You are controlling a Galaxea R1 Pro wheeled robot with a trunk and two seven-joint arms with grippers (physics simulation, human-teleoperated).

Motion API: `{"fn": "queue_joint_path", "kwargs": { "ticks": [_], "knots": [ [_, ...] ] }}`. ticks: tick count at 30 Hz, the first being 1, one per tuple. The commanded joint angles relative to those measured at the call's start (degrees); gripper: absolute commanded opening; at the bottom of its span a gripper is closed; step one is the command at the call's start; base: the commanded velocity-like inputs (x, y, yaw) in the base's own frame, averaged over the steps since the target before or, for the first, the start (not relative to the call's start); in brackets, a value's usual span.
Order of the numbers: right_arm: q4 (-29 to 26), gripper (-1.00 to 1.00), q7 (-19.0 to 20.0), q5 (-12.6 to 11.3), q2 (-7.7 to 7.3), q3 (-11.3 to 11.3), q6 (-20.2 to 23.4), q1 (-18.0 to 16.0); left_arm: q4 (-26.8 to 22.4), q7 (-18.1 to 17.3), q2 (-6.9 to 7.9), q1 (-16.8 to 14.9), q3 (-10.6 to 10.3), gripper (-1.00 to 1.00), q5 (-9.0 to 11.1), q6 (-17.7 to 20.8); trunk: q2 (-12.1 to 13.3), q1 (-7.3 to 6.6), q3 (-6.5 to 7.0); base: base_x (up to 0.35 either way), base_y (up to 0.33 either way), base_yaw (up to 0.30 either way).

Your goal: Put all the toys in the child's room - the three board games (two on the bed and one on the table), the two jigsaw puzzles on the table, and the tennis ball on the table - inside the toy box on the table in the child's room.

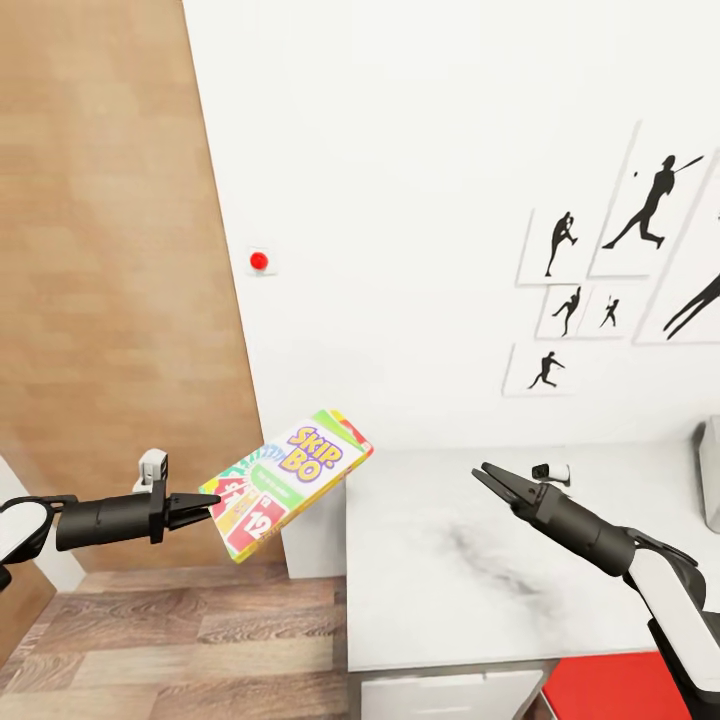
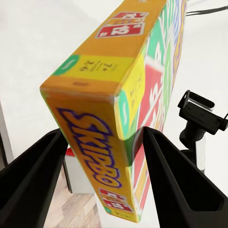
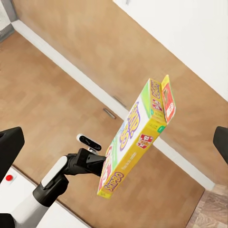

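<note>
My left gripper is shut on one end of the "SKIP BO" board game, a flat white, green and red box. It holds the box tilted in the air over the wood floor, just left of the table. In the left wrist view both fingers press the box. My right gripper hovers open over the table's pale mottled top. In the right wrist view its fingers stand wide apart, and beyond them the box hangs from the left gripper.
A pale grey object sits at the table's far right, cut off by the frame. White drawers and a red surface lie below the table's front edge. A wood-panelled wall stands left, and a white wall with baseball silhouettes behind.
</note>
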Motion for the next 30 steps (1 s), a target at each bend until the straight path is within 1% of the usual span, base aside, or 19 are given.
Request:
{"fn": "queue_joint_path", "kwargs": {
  "ticks": [1, 6, 12, 23, 30],
  "knots": [
    [0.0, 1.0, 0.0, -0.2, -0.01, 0.0, 0.3, -0.1, 0.0, -0.5, 0.05, -0.1, -0.1, -1.0, -0.4, 0.0, -0.1, 0.04, -0.04, 0.0, 0.0, 0.0],
    [0.0, 1.0, 0.0, -0.2, -0.01, 0.0, 0.3, -0.1, 0.0, -0.5, 0.05, -0.1, -0.1, -1.0, -0.4, 0.0, -0.1, 0.04, 0.41, 0.0, 0.0, 0.0],
    [0.1, 1.0, 0.0, -0.2, -0.04, -0.1, 0.3, -0.1, 0.0, -0.5, 0.05, -0.1, -0.2, -1.0, -0.3, 0.0, -0.1, 0.04, 0.58, 0.0, 0.0, -0.038],
    [0.1, 1.0, 0.0, -0.2, -0.09, -0.1, 0.3, -0.1, 0.0, -0.5, 0.05, -0.1, -0.2, -1.0, -0.4, 0.0, -0.1, 0.04, 0.61, -0.007, -0.013, -0.239],
    [0.1, 1.0, 0.1, -0.2, -0.09, -0.1, 0.3, -0.1, -0.1, -0.5, 0.05, -0.1, -0.2, -1.0, -0.4, 0.0, -0.1, 0.04, 0.61, -0.077, -0.211, -0.275]
  ]
}}
